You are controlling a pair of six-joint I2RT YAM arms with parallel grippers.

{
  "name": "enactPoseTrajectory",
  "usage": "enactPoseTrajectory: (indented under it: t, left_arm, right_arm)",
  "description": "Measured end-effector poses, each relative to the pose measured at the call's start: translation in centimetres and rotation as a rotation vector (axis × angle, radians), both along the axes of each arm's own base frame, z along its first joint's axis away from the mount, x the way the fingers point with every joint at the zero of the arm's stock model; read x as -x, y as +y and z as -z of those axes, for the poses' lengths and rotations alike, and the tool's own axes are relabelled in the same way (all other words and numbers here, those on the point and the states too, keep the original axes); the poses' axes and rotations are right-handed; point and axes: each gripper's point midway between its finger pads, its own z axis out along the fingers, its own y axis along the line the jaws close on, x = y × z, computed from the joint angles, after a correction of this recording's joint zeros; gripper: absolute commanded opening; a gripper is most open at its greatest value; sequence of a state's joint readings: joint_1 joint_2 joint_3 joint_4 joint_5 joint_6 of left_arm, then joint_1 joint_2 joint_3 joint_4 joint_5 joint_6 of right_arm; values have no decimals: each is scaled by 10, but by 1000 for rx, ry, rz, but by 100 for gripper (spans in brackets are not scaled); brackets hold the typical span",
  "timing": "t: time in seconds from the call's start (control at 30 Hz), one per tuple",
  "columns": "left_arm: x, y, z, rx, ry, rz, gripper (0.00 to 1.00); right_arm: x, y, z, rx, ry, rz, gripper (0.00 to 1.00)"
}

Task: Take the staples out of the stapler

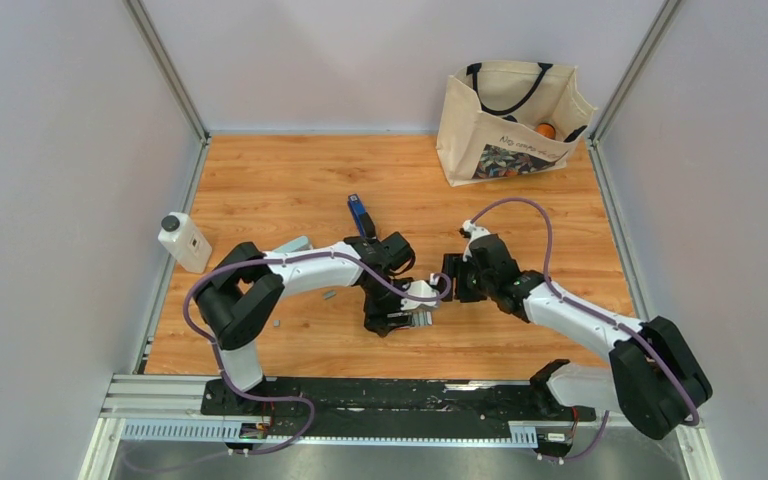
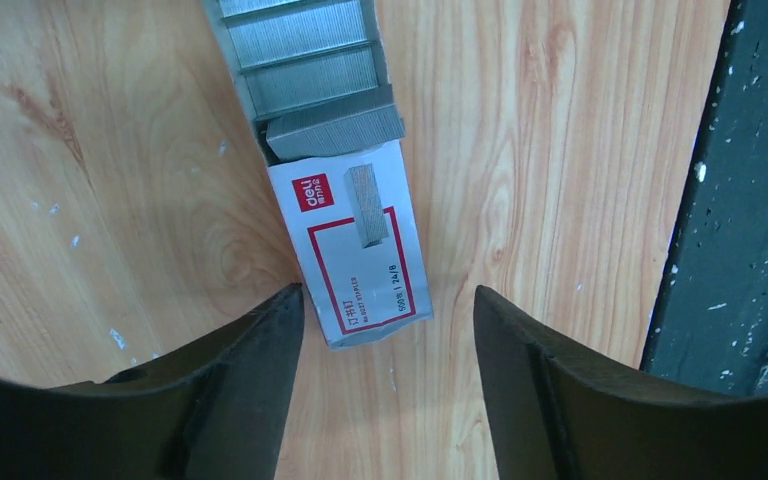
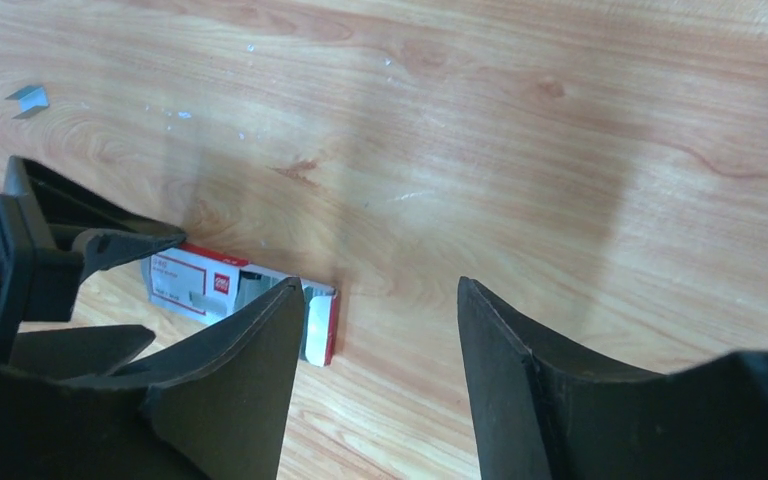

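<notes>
The blue stapler (image 1: 359, 213) with its black top stands on the table behind my left arm, touched by neither gripper. My left gripper (image 1: 405, 318) (image 2: 390, 300) is open, and its tips flank the near end of a red-and-white carton (image 2: 360, 250) of staple strips without closing on it. My right gripper (image 1: 448, 280) (image 3: 380, 290) is open and empty just right of the carton (image 3: 200, 285). Tiny grey staples (image 3: 28, 98) (image 1: 328, 295) lie loose on the wood.
A white bottle (image 1: 185, 242) with a black cap stands at the table's left edge. A cloth tote bag (image 1: 510, 120) sits at the back right. The black base rail (image 2: 750, 200) runs close beside the left gripper.
</notes>
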State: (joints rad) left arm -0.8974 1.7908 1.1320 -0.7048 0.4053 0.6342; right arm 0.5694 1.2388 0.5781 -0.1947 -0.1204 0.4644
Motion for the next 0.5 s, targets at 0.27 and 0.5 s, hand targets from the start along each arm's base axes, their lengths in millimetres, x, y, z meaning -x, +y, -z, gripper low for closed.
enactPoseTrajectory:
  t: [0.27, 0.5]
  left_arm:
    - [-2, 5, -15, 16, -26, -57, 82]
    - [-24, 9, -56, 157, 1, -230, 82]
  right_arm:
    - [26, 12, -7, -64, -14, -15, 54]
    - [52, 42, -7, -87, 4, -91, 36]
